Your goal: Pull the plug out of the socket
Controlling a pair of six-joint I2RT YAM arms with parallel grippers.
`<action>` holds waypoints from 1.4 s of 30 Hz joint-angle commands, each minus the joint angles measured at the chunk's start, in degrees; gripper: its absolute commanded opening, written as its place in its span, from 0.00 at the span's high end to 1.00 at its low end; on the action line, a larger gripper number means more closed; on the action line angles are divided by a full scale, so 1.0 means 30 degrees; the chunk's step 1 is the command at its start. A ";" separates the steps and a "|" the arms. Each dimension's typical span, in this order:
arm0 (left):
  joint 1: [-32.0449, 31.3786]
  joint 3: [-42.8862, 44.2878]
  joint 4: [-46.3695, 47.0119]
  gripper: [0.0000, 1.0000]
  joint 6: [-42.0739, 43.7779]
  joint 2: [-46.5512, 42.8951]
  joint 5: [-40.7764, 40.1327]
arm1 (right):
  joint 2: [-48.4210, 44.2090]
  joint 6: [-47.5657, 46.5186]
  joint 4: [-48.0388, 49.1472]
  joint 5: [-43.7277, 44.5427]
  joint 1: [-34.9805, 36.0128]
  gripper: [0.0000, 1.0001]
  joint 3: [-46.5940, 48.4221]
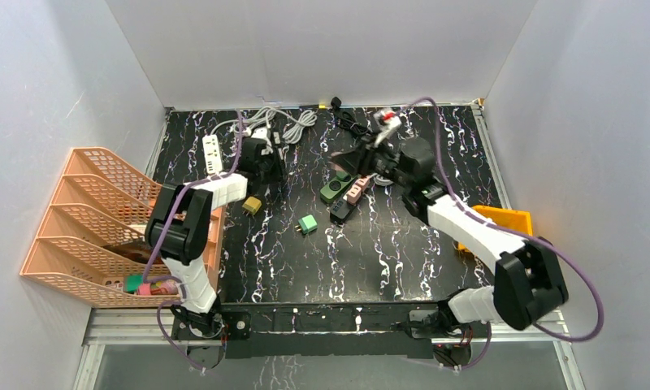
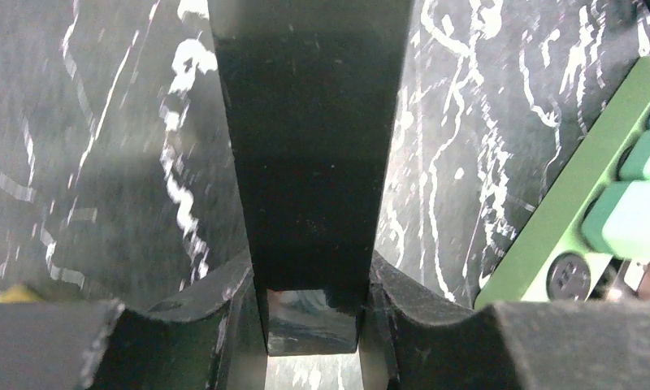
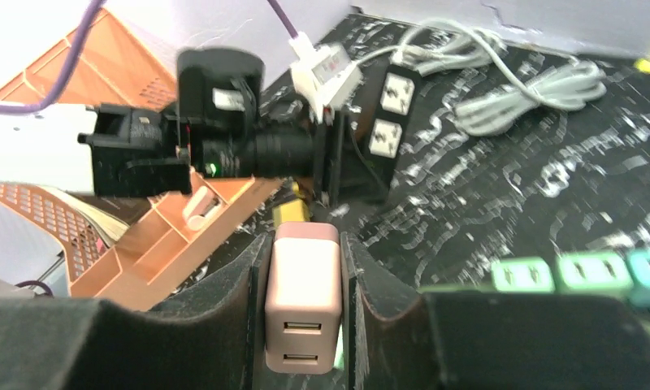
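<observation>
There are two grippers, and each is clamped on one thing. The right gripper (image 3: 303,248) grasps a pink plug (image 3: 301,296). Its fingers (image 3: 253,280) are only as far apart as the plug is wide and press flat on its two sides. The plug's two USB slots face the wrist camera, and its prongs are hidden.

The left gripper (image 2: 309,280) is clenched on a black power strip (image 2: 309,162), which runs straight out between its pads. Two white sockets show on this strip in the right wrist view.

There are four power strips in all:
- A black one sits in the left fingers.
- A white one (image 1: 214,154) lies just to the left of the left gripper.
- A green power strip (image 3: 468,286) lies to the right of the right fingers, not touching the pink plug in that view.
- Another black one lies beside the green one.

Three pale green-to-teal blocks sit in a row on the green strip. They are too blurred to tell plugs from sockets.

Three small plugs lie loose on the table (image 1: 403,260):
- a yellow plug (image 1: 251,205), just beyond the right fingertips;
- a green plug (image 1: 308,223);
- a black plug (image 1: 340,211).

One bundle of white cable (image 3: 549,85) lies ahead and to the right of the right fingers. One orange rack (image 1: 86,219) stands to the left of the left arm, and one yellow bin (image 1: 504,218) sits by the right arm.
</observation>
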 commanded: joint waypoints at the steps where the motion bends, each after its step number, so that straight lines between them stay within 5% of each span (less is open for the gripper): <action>1: 0.0051 0.3196 -0.0340 1.00 0.2695 0.1280 0.1057 | -0.1836 0.2527 0.1950 -0.1731 -0.2780 1.00 -0.3764; 12: 0.2406 0.8783 -0.3007 1.00 0.4076 0.6525 0.6352 | -0.4005 0.6186 0.0307 -0.1288 -0.3749 1.00 -1.1227; 18: 0.3157 0.9456 -0.3839 0.89 0.3170 0.7626 0.7184 | -0.3318 0.5675 -0.1401 0.0160 -0.3735 1.00 -1.2023; 26: 0.3304 0.9889 -0.5456 0.47 0.2795 0.7297 0.4859 | -0.0387 0.6295 -0.0228 -0.1334 -0.3737 1.00 -1.2652; 27: 0.3304 0.9762 -0.5577 0.42 0.2845 0.7068 0.4402 | -0.0205 0.6445 -0.0004 -0.1477 -0.3734 0.52 -1.2800; 28: 0.3308 0.9615 -0.5666 0.33 0.2899 0.6762 0.3884 | -0.0080 0.6434 0.0020 -0.1547 -0.3734 0.97 -1.2841; 30: 0.3306 0.9371 -0.5704 0.19 0.2960 0.6213 0.3147 | -0.0045 0.6076 -0.0303 -0.1609 -0.3735 1.00 -1.2824; 32: 0.3319 0.9212 -0.5692 0.18 0.2927 0.5736 0.2667 | -0.0417 0.5594 -0.1124 -0.1240 -0.3739 0.90 -1.2639; 36: 0.3304 0.8850 -0.5443 0.15 0.2727 0.4652 0.1947 | -0.2006 0.4763 -0.3637 0.0461 -0.3722 0.52 -1.2034; 37: 0.3319 0.8688 -0.5348 0.04 0.2694 0.4365 0.1724 | -0.2495 0.4583 -0.4210 0.0919 -0.3707 0.46 -1.1788; 42: 0.3304 0.7838 -0.4912 0.02 0.2422 0.2873 0.0592 | -0.4112 0.3778 -0.6713 0.3632 -0.3724 0.31 -0.9542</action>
